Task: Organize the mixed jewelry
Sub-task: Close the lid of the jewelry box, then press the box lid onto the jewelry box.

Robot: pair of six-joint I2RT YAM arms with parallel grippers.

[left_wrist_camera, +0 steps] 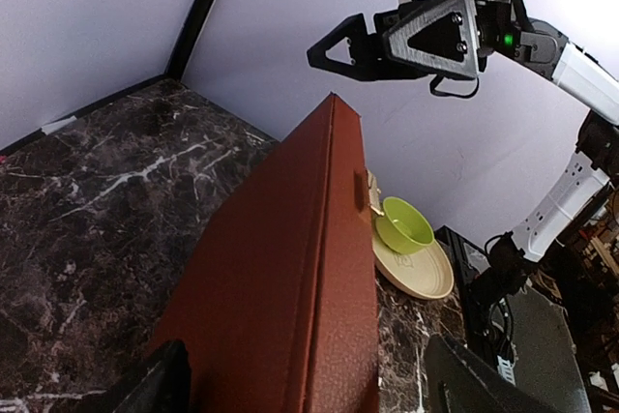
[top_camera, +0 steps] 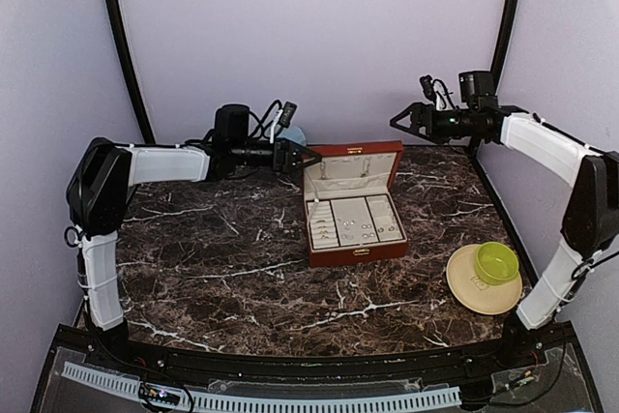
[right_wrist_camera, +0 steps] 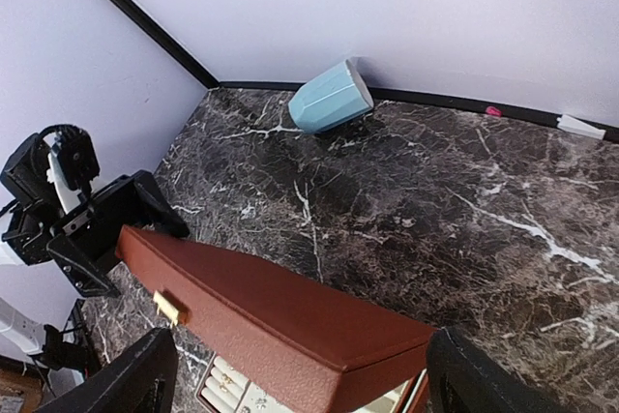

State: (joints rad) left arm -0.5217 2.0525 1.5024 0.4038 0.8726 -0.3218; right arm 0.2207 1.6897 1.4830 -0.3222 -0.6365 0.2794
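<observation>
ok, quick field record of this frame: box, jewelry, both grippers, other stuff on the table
box: red-brown jewelry box, lid open, mid-table
jewelry: small shiny pieces in the cream tray slots
left gripper: open, empty, beside the lid's left edge
right gripper: open, empty, raised above the lid's right end
dish: green bowl on a cream plate, front right
back: pale blue cup on its side

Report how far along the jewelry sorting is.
Looks done: the box stands open, small shiny pieces lying in the tray's slots. In hand: nothing; the left gripper and right gripper are both open and empty, raised near the lid. Left: unclear. No loose jewelry shows on the table; the green bowl on its plate looks empty, though tiny pieces might not show.
</observation>
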